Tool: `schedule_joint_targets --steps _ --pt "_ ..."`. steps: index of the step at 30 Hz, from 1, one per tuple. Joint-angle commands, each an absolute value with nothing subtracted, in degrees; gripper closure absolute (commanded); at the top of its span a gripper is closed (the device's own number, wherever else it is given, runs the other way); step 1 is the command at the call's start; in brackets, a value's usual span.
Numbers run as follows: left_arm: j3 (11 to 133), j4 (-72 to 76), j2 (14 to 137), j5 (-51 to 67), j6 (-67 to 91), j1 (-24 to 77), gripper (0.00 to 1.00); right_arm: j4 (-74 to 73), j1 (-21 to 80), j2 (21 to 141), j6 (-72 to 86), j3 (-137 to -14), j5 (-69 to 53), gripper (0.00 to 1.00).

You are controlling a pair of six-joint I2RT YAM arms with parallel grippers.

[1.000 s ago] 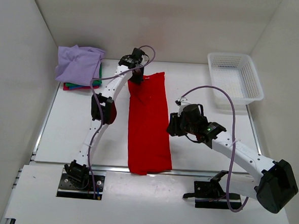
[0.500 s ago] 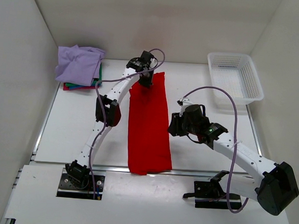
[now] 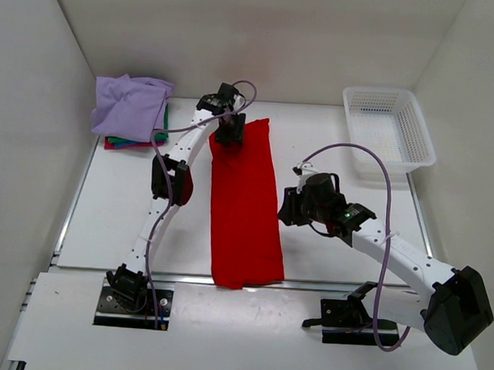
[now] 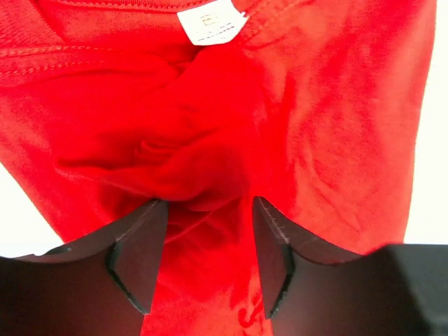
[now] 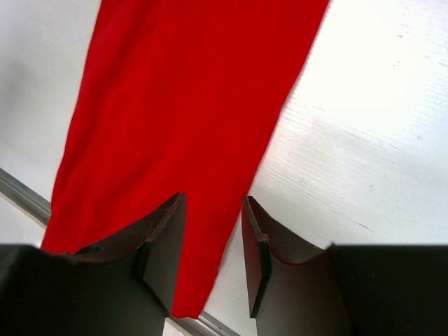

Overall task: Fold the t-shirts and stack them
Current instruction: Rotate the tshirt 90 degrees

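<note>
A bright red t-shirt (image 3: 244, 210) lies on the table as a long strip folded lengthwise, running from the front edge toward the back. My left gripper (image 3: 231, 134) hovers over its far collar end with the jaws open. In the left wrist view the left gripper (image 4: 206, 210) has bunched red cloth under the gap and a white label (image 4: 211, 19) beyond. My right gripper (image 3: 289, 206) is open beside the strip's right edge. In the right wrist view the right gripper (image 5: 213, 203) hangs above that edge of the red t-shirt (image 5: 189, 105), holding nothing.
A stack of folded t-shirts sits at the back left, pale lavender (image 3: 130, 104) on top, with green (image 3: 161, 133) and red (image 3: 115, 144) edges beneath. A white mesh basket (image 3: 388, 131) stands at the back right. White walls close in three sides.
The left gripper was shut on the shirt's collar end, swung right, then came back left and opened, letting the cloth go. The right arm has hardly moved.
</note>
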State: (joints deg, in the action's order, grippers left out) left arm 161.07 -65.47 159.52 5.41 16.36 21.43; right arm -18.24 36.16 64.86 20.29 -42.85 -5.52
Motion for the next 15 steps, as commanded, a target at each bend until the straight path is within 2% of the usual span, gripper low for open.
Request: schedule_joint_targets --steps 1,5,15 --pt "162.16 -66.18 150.93 5.80 16.43 21.62 0.37 -16.52 35.86 65.65 18.55 -41.58 -5.02 0.65" --pt "161.37 -67.41 149.41 2.46 16.61 20.49 0.36 -15.22 38.05 66.97 18.54 -40.00 -3.96 0.65" --pt "162.60 -71.81 158.99 -2.72 18.19 20.39 0.40 -14.85 39.81 68.64 18.72 -39.64 -5.10 0.65"
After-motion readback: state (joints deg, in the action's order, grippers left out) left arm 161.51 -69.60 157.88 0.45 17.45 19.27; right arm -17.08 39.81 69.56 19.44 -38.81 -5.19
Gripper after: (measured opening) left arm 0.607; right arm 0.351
